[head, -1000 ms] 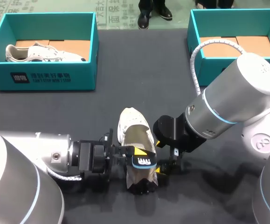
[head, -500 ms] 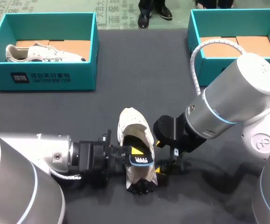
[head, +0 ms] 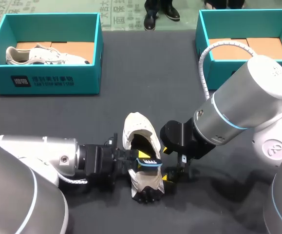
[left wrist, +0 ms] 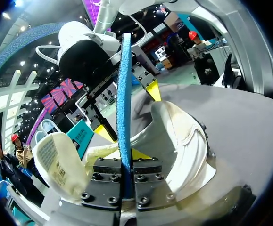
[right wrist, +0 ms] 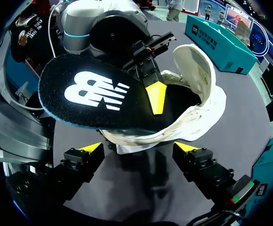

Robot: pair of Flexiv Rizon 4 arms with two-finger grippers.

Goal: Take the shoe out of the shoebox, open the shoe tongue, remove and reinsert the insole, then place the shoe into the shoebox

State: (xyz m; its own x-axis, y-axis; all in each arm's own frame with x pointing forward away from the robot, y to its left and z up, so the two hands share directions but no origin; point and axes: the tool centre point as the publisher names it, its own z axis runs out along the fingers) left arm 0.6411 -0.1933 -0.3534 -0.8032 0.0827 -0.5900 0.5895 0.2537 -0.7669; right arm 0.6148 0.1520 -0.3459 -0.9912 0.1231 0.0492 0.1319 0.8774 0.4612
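Observation:
A white shoe (head: 140, 141) lies on the dark table, toe pointing away, with its tongue (left wrist: 56, 160) folded out. My left gripper (head: 136, 160) comes in from the shoe's left and is shut on the black insole (head: 148, 163), which has a blue underside (left wrist: 124, 94). The insole (right wrist: 98, 94) slants over the heel opening with its front end inside the shoe (right wrist: 197, 70). My right gripper (right wrist: 138, 148) stands open just right of the heel (head: 176, 174), with both its fingers on the shoe's right side and apart from it.
A teal shoebox (head: 48, 80) at the back left holds a second white shoe (head: 43, 54). Another teal shoebox (head: 204, 53) stands at the back right with only its cardboard floor showing. My right arm's big grey joint (head: 250, 97) hangs over the table's right part.
My left gripper has moved down, and the insole has tipped flatter and gone deeper into the shoe. The right arm has not moved.

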